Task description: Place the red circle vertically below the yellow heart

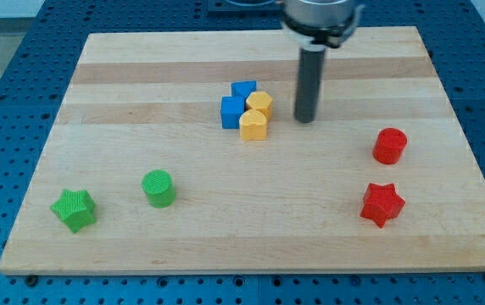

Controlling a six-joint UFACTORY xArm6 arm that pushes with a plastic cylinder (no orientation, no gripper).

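The red circle (389, 145) is a short red cylinder at the view's right, alone on the board. The yellow heart (253, 125) sits near the board's middle, the lower of two yellow blocks. It touches a yellow block (260, 104) above it and a blue block (233, 111) on its left. My tip (305, 119) rests on the board to the right of this cluster, about a block's width from the yellow blocks. The red circle lies to the right of my tip and a little lower.
A second blue block (243, 89) sits at the cluster's top. A red star (382, 203) lies below the red circle. A green circle (158, 188) and a green star (75, 209) lie at the lower left. The wooden board (251, 246) ends near each side of the view.
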